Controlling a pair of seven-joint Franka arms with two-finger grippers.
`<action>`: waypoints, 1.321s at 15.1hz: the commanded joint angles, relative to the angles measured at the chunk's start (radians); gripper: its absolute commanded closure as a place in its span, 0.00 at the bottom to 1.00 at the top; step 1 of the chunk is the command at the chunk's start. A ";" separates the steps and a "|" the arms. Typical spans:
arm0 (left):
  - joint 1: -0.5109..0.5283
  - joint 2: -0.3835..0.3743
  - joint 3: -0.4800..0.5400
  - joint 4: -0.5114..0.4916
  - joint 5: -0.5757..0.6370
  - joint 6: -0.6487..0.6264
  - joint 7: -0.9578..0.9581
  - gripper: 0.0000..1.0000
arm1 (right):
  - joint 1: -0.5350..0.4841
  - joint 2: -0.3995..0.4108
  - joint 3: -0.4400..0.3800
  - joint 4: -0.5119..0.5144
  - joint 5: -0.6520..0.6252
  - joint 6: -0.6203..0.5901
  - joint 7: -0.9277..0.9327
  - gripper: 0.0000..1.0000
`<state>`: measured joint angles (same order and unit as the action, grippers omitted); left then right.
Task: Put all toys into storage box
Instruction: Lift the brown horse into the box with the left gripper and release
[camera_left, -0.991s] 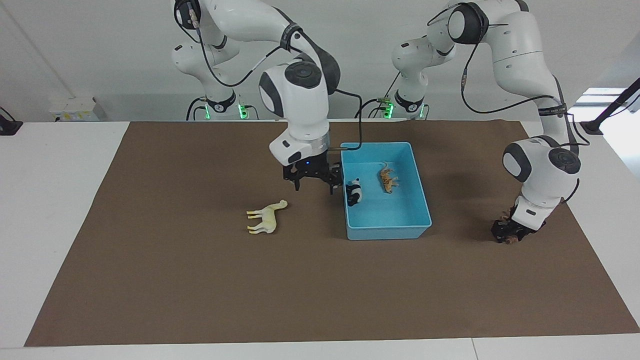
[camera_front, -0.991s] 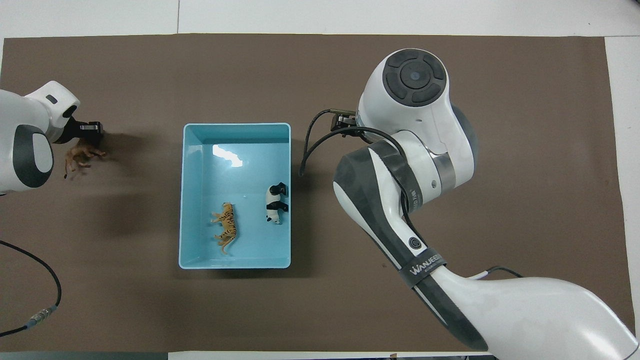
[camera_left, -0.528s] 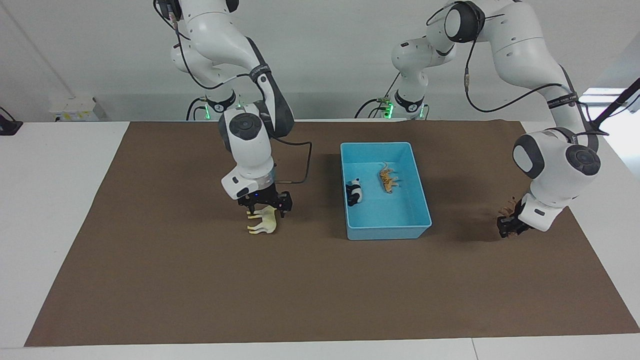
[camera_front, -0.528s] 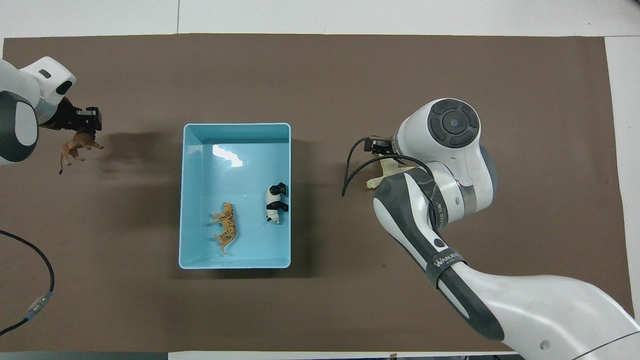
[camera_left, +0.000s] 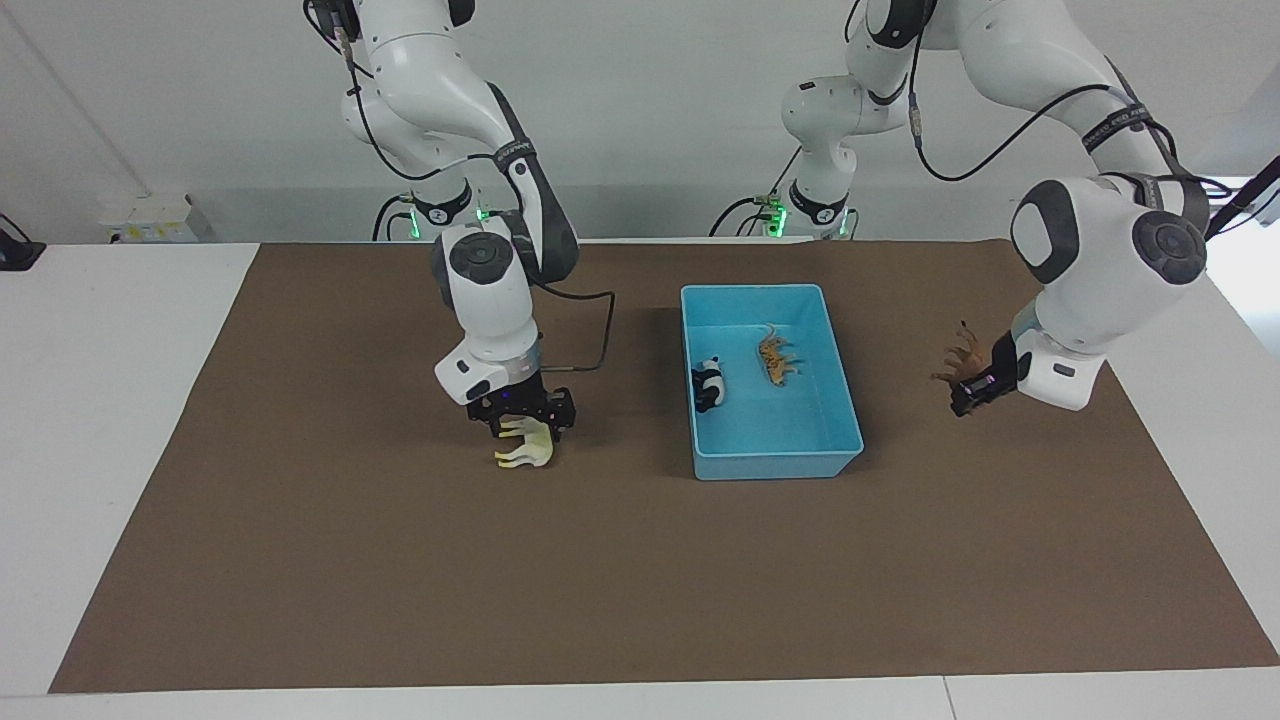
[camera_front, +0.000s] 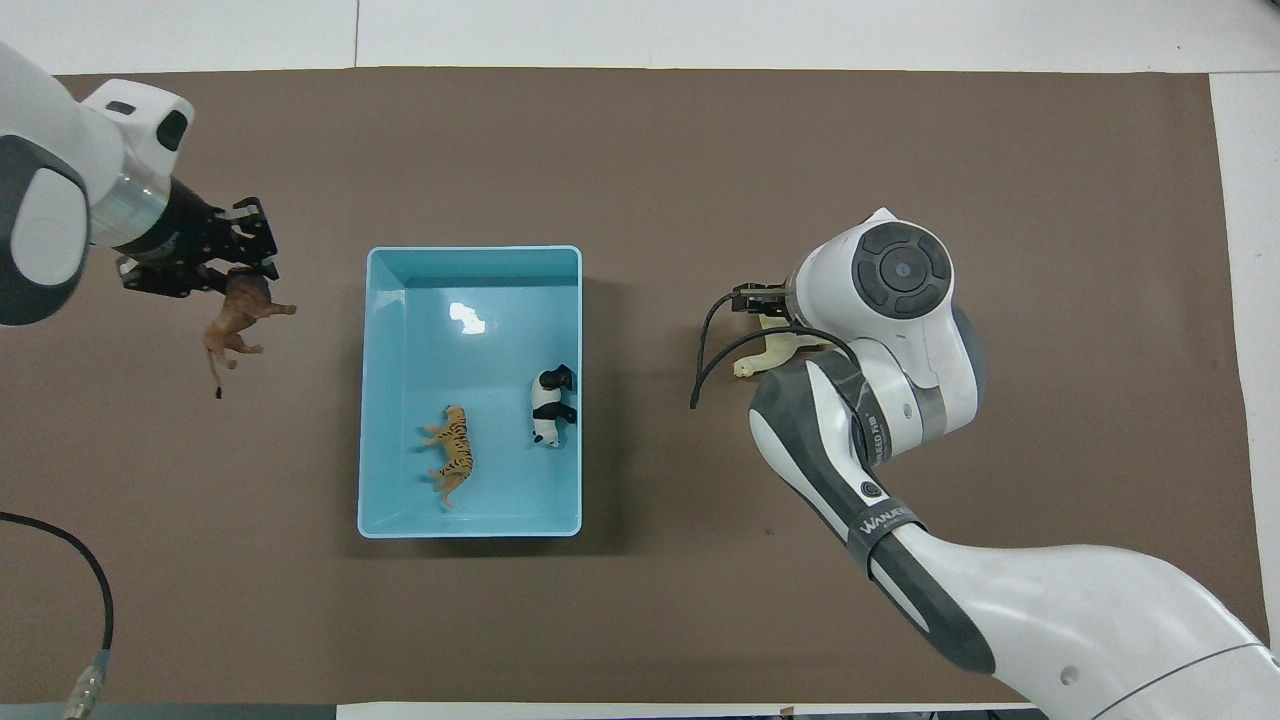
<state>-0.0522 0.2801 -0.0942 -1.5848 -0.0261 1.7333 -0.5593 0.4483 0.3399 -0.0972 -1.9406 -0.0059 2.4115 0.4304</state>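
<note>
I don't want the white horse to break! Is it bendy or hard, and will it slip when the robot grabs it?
The horse looks like hard moulded plastic, so probably stiff, not bendy. It seems small and light beside the right gripper, which is down over it. Its smooth, rounded body might slip or twist in a pinch, and its thin legs could snag.

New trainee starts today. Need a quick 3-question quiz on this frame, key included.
1. True or false: the box holds three toys.
2. Which toy does the left claw carry? A) tiger B) lion C) panda
3. What is the right claw down at?

Key:
1. False: only the tiger and panda are in it.
2. B: the lion, lifted off the mat.
3. The horse, lying on the mat.
</note>
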 joint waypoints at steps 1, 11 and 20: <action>-0.115 -0.071 0.016 -0.185 -0.033 0.113 -0.172 0.83 | -0.017 -0.006 0.005 -0.047 -0.019 0.066 -0.064 0.00; -0.221 -0.177 0.019 -0.364 -0.054 0.292 -0.291 0.00 | -0.003 0.048 0.005 -0.047 -0.058 0.164 -0.068 0.00; -0.041 -0.249 0.027 -0.190 0.025 -0.007 0.282 0.00 | -0.003 0.051 0.005 -0.020 -0.060 0.101 -0.067 1.00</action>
<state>-0.1099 0.0270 -0.0613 -1.8260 -0.0297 1.8045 -0.3956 0.4519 0.3969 -0.0974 -1.9760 -0.0491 2.5517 0.3806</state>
